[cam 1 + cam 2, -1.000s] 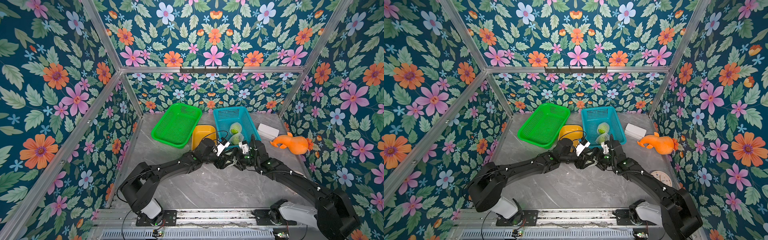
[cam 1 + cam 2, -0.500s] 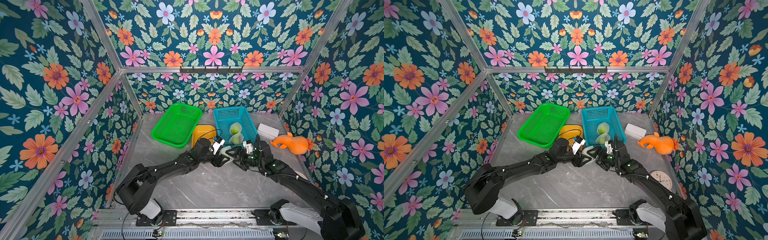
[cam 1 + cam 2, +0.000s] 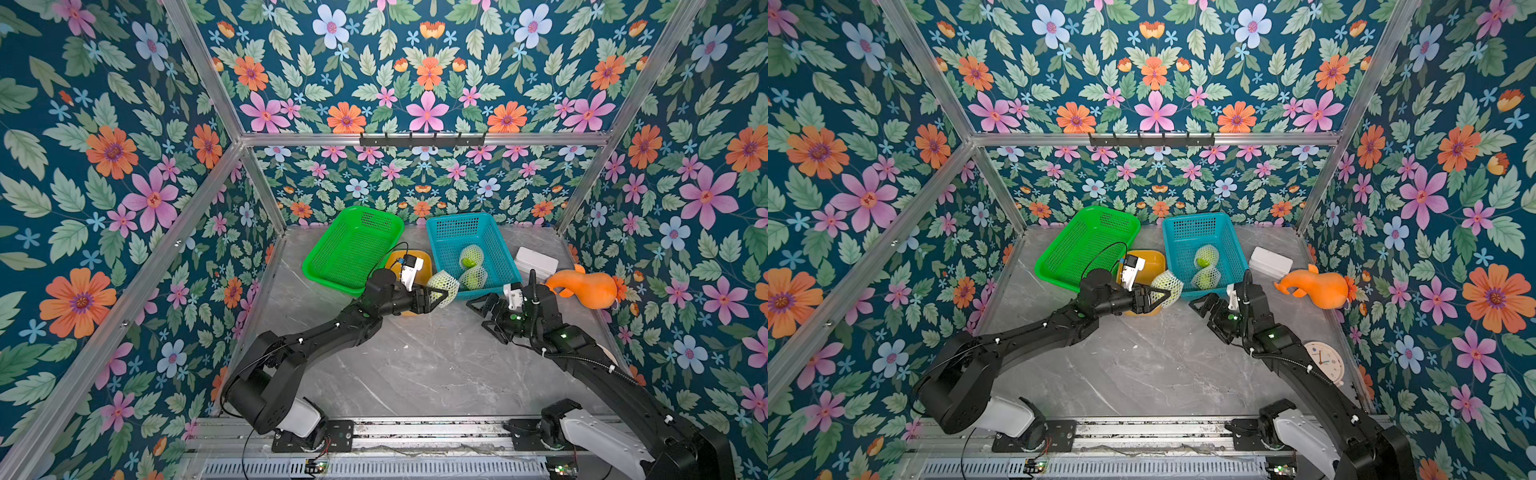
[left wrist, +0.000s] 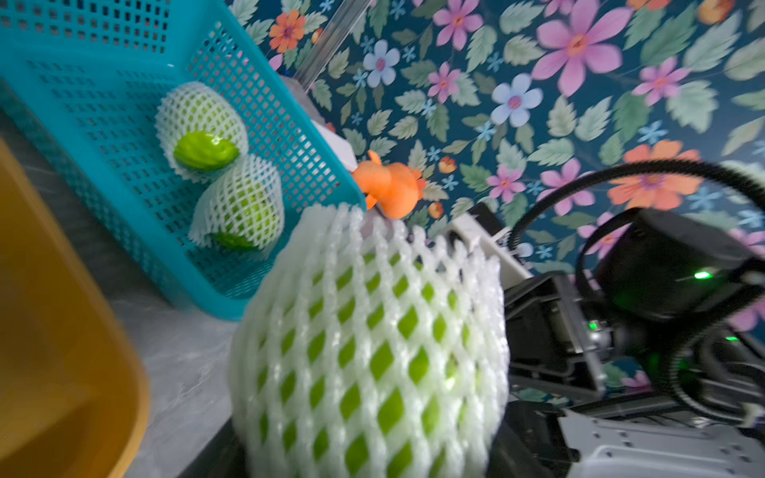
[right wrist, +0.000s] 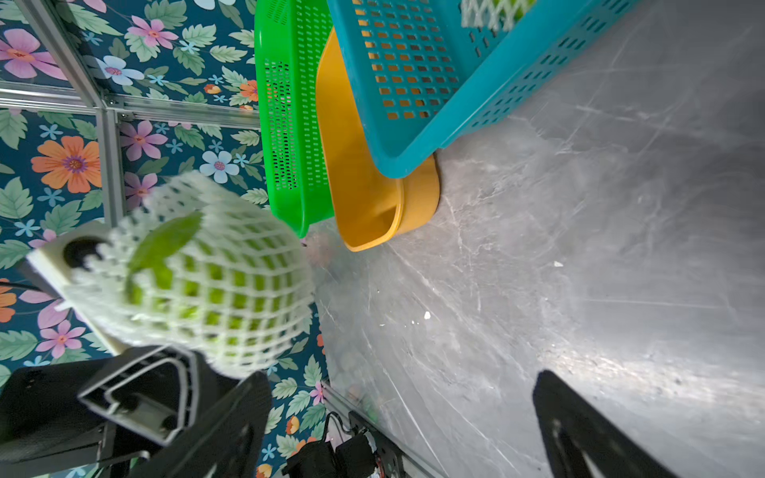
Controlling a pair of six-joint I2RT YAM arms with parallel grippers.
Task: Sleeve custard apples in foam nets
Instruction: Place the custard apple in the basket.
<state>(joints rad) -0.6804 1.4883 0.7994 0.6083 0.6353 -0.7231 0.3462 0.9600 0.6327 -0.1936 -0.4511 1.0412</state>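
Left gripper clamps the third custard apple, fully sleeved in its foam net, beside the teal basket, where two sleeved fruits already lie; right gripper hangs wide, empty; only the drop-in seems left

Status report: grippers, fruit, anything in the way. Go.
Left gripper shut on netted fruit, held off the table beside blue basket. Right gripper open, empty. Two netted fruits lie in the basket. Basket's near wall between held fruit and them.
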